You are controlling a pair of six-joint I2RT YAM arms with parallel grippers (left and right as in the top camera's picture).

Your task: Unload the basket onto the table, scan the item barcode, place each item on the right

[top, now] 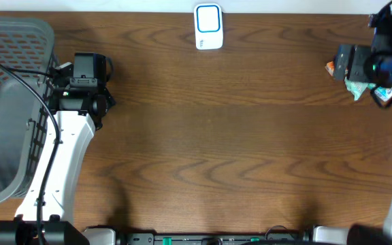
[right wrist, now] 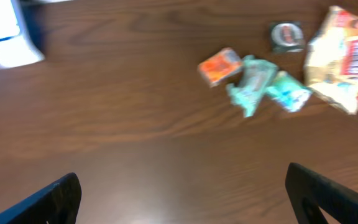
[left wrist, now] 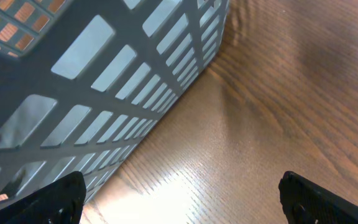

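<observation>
While the left hand [left wrist: 185,208] stands spread and empty beside the grey basket [left wrist: 104,93], the right hand [right wrist: 188,205], equally spread, grips nothing above the bench [right wrist: 135,124]. An orange packet [right wrist: 220,66] and teal packets [right wrist: 263,87] lie blurred at its view's upper right, and the scanner [top: 209,26] sits at the overhead's top centre.

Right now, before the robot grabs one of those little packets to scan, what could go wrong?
1. The orange packet, the teal wrappers and the white bag lie bunched close together, so the open right pincer might catch two at once or shove one aside.
2. No barcode shows on any of them from here, so the picked one may face the scanner the wrong way.
</observation>
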